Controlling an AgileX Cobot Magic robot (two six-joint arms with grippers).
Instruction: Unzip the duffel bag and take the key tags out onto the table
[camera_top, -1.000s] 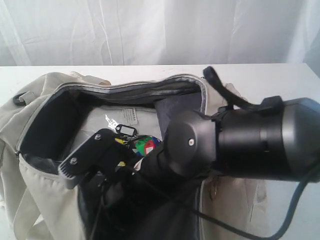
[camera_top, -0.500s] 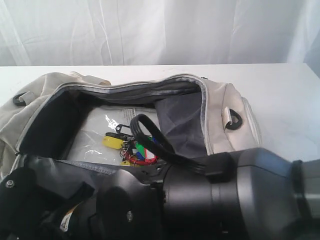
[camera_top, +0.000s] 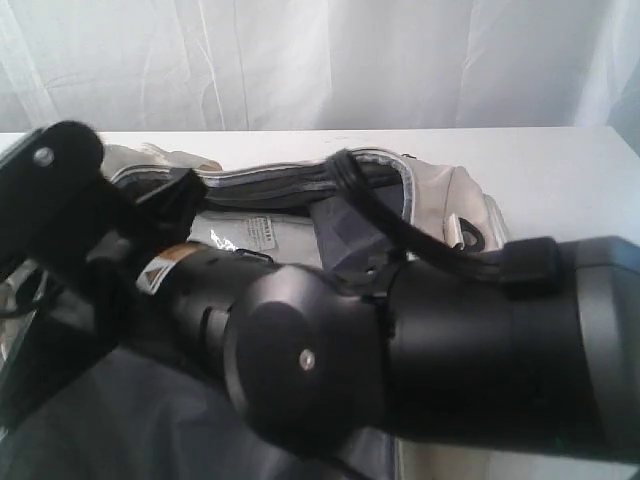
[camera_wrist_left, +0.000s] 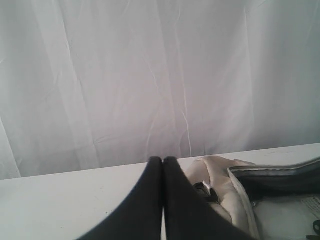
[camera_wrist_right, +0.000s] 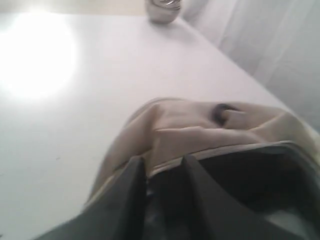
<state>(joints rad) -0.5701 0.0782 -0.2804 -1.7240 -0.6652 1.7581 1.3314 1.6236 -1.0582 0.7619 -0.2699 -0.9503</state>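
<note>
**Duffel bag (camera_top: 440, 185) unzipped on table (camera_top: 560, 160); left pincer (camera_wrist_left: 162, 161) closed, right pincer (camera_wrist_right: 162, 167) parted**

Exterior view. Found most of the frame blocked by the black right arm (camera_top: 430, 360), close to the lens. Noted the duffel bag behind it, zipper rim open, with a white label (camera_top: 262, 232) on the lining. Could not make out either pincer or the rest of the bag's inside here.

Left wrist view. Recorded the left pincer closed, fingertips pressed together with nothing between them. Located the beige end of the duffel bag just beside the fingertips and slightly beyond. Could not determine contact. Noted bare table ahead and the white curtain (camera_wrist_left: 150, 75) well beyond.

Right wrist view. Recorded the right pincer with fingers (camera_wrist_right: 134, 172) apart, the narrow gap dark and blurred. Could not identify anything held. Located the bag's beige end directly beyond the fingertips, bearing a black eyelet (camera_wrist_right: 220, 111). Noted the dark opening close beside the pincer, and a shiny metal object (camera_wrist_right: 162, 7) far beyond on the table.
</note>
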